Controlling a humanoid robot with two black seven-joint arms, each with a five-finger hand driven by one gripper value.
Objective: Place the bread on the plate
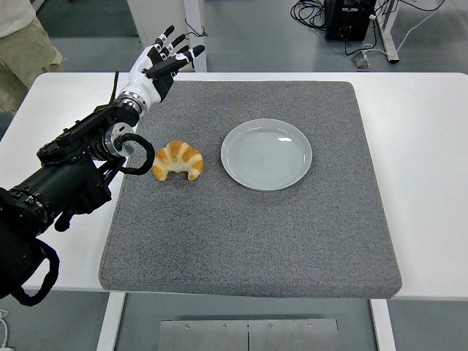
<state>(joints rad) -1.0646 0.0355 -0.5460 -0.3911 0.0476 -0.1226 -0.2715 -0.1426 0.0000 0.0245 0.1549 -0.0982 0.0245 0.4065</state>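
Left hand [162, 62] raised, fingers spread, beyond croissant [178, 160] beside plate [266, 154].

A white table [431, 183] stands on a smooth grey floor [263, 36]. A big grey mat [256, 227] lies on it. Far back, black cables [311, 11] sit by a black box [349, 18] and a white table leg [386, 33].

croissant [178, 159]: golden, curved, ends pointing down, left of centre frame
plate [266, 154]: pale grey, round, empty, centre frame, apart from the croissant
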